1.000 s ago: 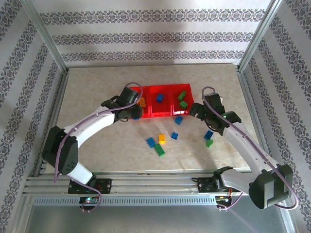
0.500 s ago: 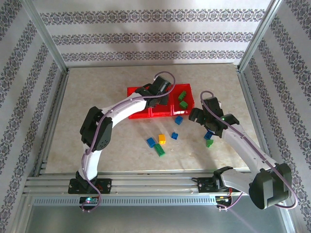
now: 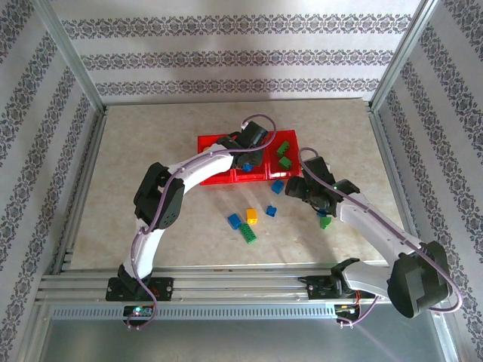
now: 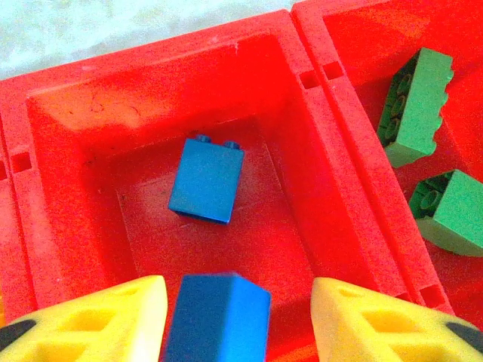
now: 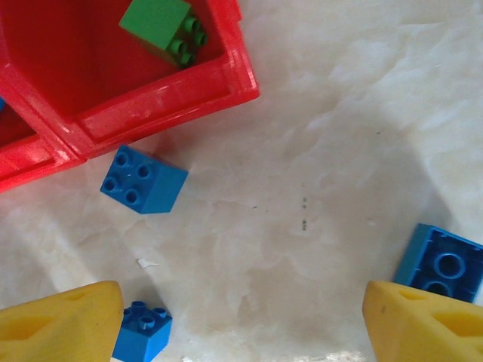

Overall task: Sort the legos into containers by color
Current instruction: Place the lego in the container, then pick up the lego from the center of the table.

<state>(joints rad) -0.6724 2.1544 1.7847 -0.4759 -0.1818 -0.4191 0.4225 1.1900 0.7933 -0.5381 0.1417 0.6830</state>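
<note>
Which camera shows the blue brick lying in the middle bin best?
Left wrist: the brick lies whole in its bin. Top view gives a blue speck at the left gripper; right wrist faces the next bin.

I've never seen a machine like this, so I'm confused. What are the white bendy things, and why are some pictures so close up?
The white things are two robot arms, a left arm and a right arm, sorting toy bricks by colour. One picture comes from a camera high above. The other two come from small cameras on the wrists; the yellow wedges are fingers. The left fingers are spread over the middle red bin, with a blue brick between them that looks loose, above another blue brick inside. Green bricks lie in the neighbouring bin. The right fingers are open over the table, near loose blue bricks.
</note>
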